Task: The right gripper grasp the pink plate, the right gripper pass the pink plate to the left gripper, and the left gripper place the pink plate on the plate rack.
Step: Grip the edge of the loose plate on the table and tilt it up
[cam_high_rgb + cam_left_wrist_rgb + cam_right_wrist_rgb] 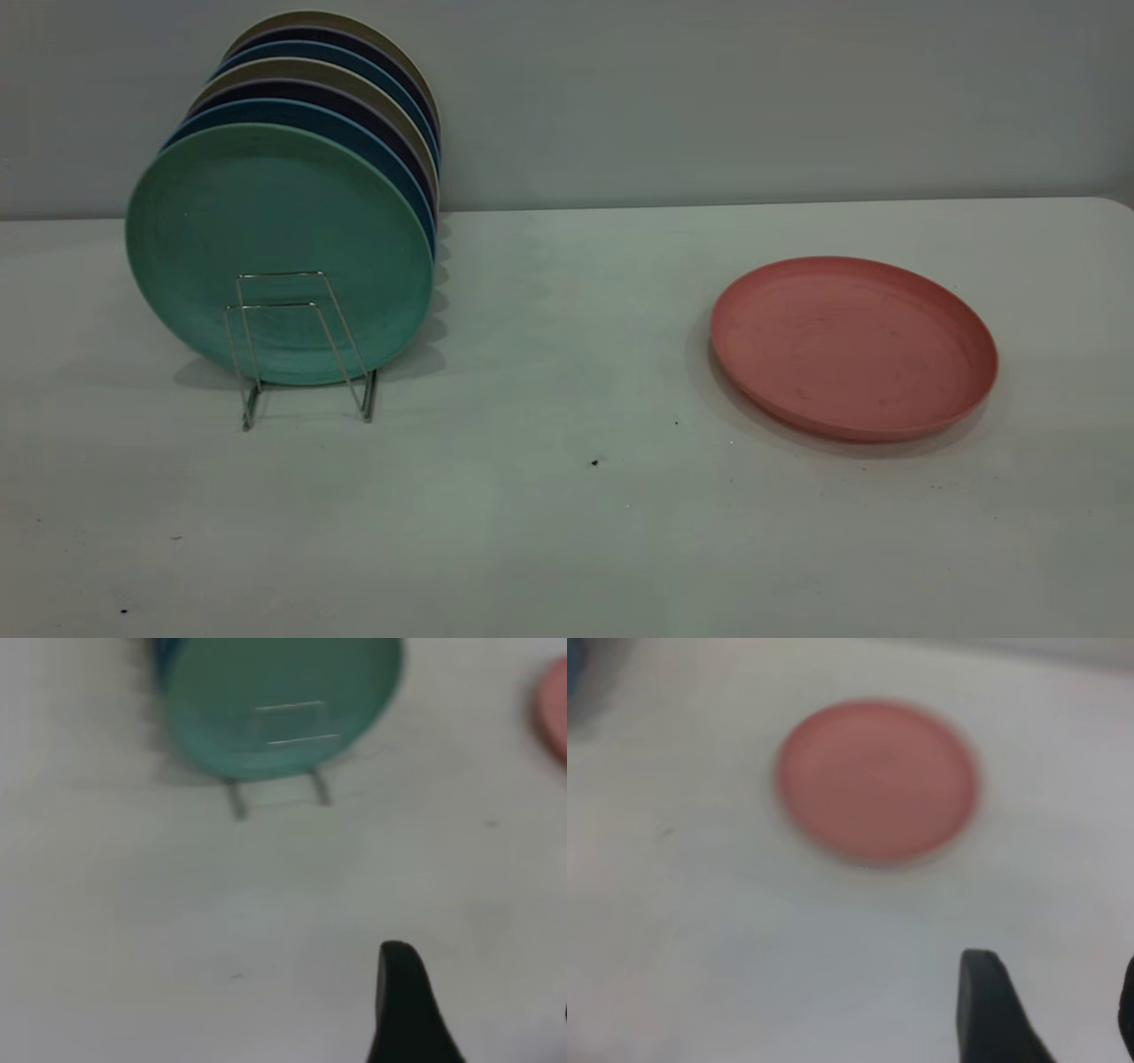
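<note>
Nearest in the exterior view, the plate rack holds upright plates, a green plate foremost; the pink plate, salmon, matte and low-rimmed, lies flat well apart. From the left wrist, the left gripper hangs apart-fingered, short of the rack. From the right wrist, the right gripper hangs short of the plate, fingers spread.

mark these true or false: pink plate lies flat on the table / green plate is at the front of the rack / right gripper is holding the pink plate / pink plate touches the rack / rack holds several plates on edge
1. The pink plate lies flat on the table. True.
2. The green plate is the front one in the plate rack. True.
3. The right gripper holds the pink plate. False: it hangs clear of it over bare table.
4. The pink plate touches the rack. False: bare table separates them.
5. The rack holds several plates on edge. True.
</note>
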